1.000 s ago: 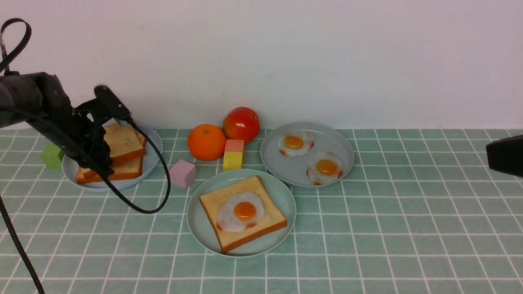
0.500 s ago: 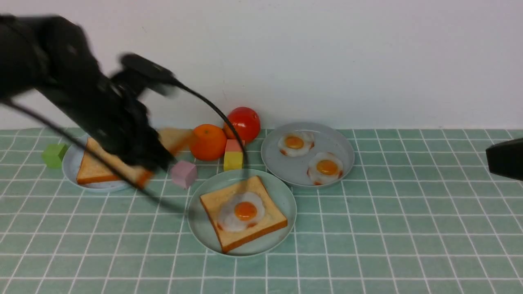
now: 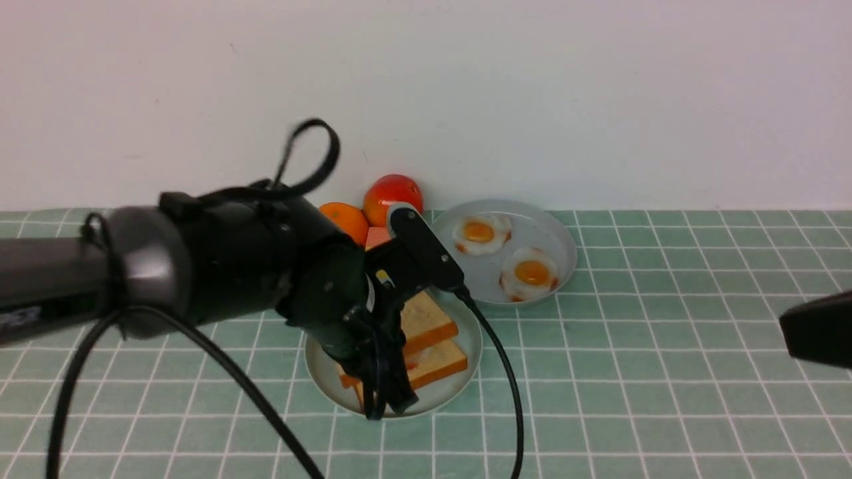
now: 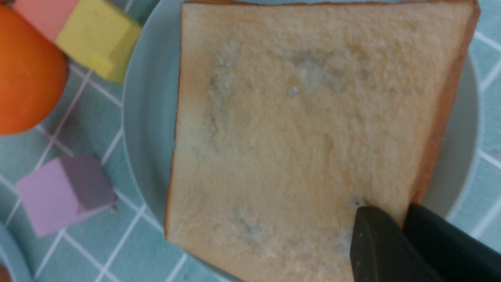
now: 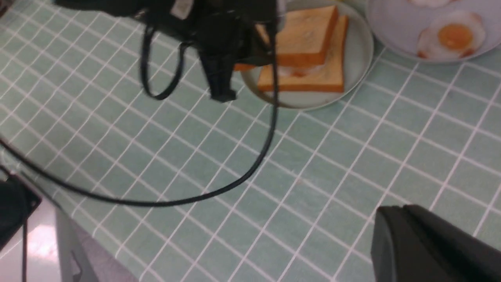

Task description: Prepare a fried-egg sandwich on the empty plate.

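The mint-green plate [image 3: 474, 336] holds a toast slice [image 3: 442, 362] with the fried egg on it; only a white sliver of the egg [image 5: 298, 71] shows. My left gripper [image 4: 391, 214] is shut on the edge of a second toast slice [image 4: 297, 129], near a corner. It holds this slice flat over the egg, on it or just above; I cannot tell which. The upper slice also shows in the front view [image 3: 429, 319] and the right wrist view [image 5: 309, 35]. My right gripper [image 5: 389, 215] is shut and empty, high over the tiles at the far right [image 3: 815, 329].
A blue-grey plate [image 3: 552, 233] with two fried eggs stands behind right of the mint plate. An orange [image 3: 347, 223], a tomato [image 3: 394, 193], a yellow block [image 4: 98, 37] and a purple cube [image 4: 62, 194] lie behind and left. The left arm [image 3: 233, 266] hides the far-left plate; its cable [image 3: 507, 389] hangs in front.
My left arm has lifted a toast slice off the far-left plate and swung right with it to the mint plate. The slice now covers the egg. The right gripper has barely moved.
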`<action>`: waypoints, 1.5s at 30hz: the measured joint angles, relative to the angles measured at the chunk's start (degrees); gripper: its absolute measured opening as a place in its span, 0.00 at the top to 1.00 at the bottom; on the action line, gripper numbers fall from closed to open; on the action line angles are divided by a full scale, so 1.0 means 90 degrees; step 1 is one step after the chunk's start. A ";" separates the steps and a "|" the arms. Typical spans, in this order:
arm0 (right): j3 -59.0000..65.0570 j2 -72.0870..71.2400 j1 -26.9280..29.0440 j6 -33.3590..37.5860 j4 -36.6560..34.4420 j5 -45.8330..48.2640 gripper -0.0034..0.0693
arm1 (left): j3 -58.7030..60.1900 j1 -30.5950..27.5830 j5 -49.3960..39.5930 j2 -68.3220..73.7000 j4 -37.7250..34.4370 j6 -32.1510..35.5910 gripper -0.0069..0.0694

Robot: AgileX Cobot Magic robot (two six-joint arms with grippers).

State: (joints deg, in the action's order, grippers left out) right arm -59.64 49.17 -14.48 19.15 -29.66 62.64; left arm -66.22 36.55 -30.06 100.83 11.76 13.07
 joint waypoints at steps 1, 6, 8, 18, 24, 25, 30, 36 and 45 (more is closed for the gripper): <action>0.0000 0.0000 0.0000 0.0000 -0.0016 0.0047 0.91 | 0.0000 0.0000 0.0052 0.0064 0.0013 -0.0006 0.85; 0.0000 -0.0123 0.0000 0.0000 -0.0134 0.0189 0.91 | 0.0000 0.0000 0.0192 0.0195 0.0020 -0.0018 0.85; 0.0000 -0.0235 0.0000 0.0002 -0.0156 0.0204 0.91 | 0.0000 0.0000 0.0230 0.0202 -0.0032 -0.0018 0.85; 0.0000 -0.0656 0.0000 0.0007 -0.0162 0.0258 0.91 | 0.0000 0.0000 0.0260 0.0202 -0.0306 -0.0022 0.66; 0.0000 -0.0785 0.0000 0.0007 -0.0214 0.0422 0.91 | 0.0000 0.0000 0.0267 0.0202 -0.0511 -0.0022 0.53; 0.0000 -0.0800 0.0000 0.0007 -0.0239 0.0442 0.91 | 0.0000 0.0000 0.0267 0.0202 -0.0555 -0.0022 0.53; 0.0000 -0.0938 0.0000 0.0007 -0.0302 0.0486 0.91 | -0.0068 0.0000 -0.0004 -0.0014 -0.0784 -0.0057 0.54; 0.0000 -0.1167 0.0000 -0.0099 0.0072 0.0636 0.91 | -0.0064 0.0000 -0.0594 -0.1896 -0.1261 -0.0815 0.83; 0.0373 -0.2105 0.0000 -0.1283 0.1691 0.0718 0.91 | 0.1992 0.0000 0.0449 -0.5940 -0.2180 -0.0967 0.93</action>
State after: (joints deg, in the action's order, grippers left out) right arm -56.29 30.23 -14.48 7.60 -14.45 69.10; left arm -48.30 36.55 -26.01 47.37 -7.85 4.37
